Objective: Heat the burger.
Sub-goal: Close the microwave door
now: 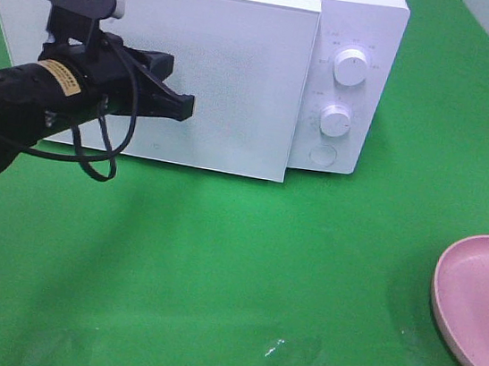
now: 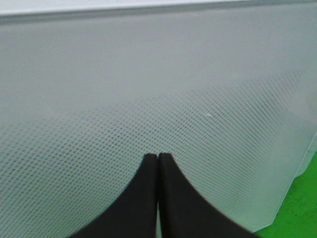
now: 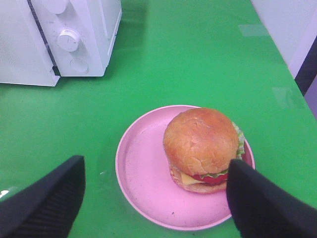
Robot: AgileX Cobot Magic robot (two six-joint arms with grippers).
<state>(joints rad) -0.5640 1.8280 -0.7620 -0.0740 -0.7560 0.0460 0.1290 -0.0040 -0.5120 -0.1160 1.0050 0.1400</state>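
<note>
A green table surface (image 1: 215, 269) carries the whole setup. The largest item on it is a white microwave (image 1: 356, 17), standing toward the rear; its door (image 1: 239, 83) sits slightly proud of the body on the control-panel side, not flush. The panel carries two round white knobs, an upper knob (image 1: 351, 67) and a lower knob (image 1: 335, 121), with a round button (image 1: 322, 154) below them. The left arm (image 1: 20, 108) reaches in from the left of the high view, a black cable (image 1: 94, 159) looping under it. The left gripper (image 1: 185, 107) is held up against the door front, its jaws pressed together with nothing between them; the left wrist view confirms the two black fingers (image 2: 143, 198) meeting tip to tip just before the dotted mesh of the door, though actual contact with the door cannot be determined. A round pink plate (image 3: 143, 178) lies at the right edge of the table, well apart from the microwave. The burger (image 3: 200, 141) sits on this plate, off centre toward one rim, brown bun uppermost with lettuce, tomato and cheese showing at its edge. The right gripper (image 3: 156, 198) hangs above the plate with jaws spread wide, one finger to each side, holding nothing.
</note>
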